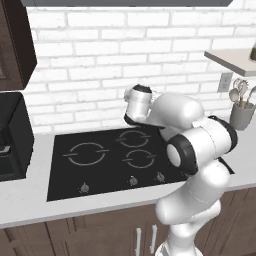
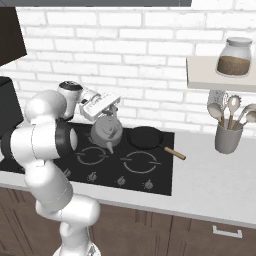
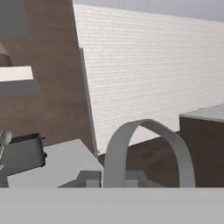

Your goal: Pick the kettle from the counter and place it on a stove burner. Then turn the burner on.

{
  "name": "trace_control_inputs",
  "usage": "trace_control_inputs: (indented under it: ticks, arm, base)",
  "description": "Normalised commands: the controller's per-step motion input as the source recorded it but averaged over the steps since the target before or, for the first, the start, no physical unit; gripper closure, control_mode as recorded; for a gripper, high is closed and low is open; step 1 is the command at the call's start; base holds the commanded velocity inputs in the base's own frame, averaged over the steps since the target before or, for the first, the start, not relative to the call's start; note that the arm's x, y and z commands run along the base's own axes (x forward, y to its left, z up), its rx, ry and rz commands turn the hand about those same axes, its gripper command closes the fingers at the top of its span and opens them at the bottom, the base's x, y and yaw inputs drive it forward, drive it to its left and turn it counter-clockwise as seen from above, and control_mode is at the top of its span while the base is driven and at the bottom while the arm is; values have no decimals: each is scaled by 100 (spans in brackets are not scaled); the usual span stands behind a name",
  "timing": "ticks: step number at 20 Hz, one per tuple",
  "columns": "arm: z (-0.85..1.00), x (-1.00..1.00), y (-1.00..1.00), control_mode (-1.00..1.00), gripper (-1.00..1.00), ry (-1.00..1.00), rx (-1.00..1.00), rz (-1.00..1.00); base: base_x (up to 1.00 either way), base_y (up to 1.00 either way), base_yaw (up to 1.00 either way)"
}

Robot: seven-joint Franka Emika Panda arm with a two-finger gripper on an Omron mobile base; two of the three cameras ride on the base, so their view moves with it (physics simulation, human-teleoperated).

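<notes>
One kettle (image 2: 106,132) hangs over the stove (image 2: 150,175) beside one pan (image 2: 145,137).

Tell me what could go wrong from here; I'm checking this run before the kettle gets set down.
1. The kettle hangs by its thin loop handle from the gripper, above the stove; it could swing or slip.
2. The dark pan sits close beside it, so a sideways drift might knock it.
3. It may land off the burner ring.
</notes>
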Motion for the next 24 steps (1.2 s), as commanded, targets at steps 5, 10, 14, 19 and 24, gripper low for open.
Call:
trace_control_inputs:
  ticks: [5,10,14,19,24]
  arm:
    - [23,0,26,-100,100,0,-7,39]
    - [16,8,38,-100,100,0,-3,46]
    - [1,28,44,-100,100,0,-2,50]
    - [3,28,53,-100,100,0,-5,50]
    - [0,24,51,-100,100,0,-9,54]
  base:
    - [0,0,0]
    - [0,0,0]
    - [0,0,0]
    - [0,0,0]
    - [0,0,0]
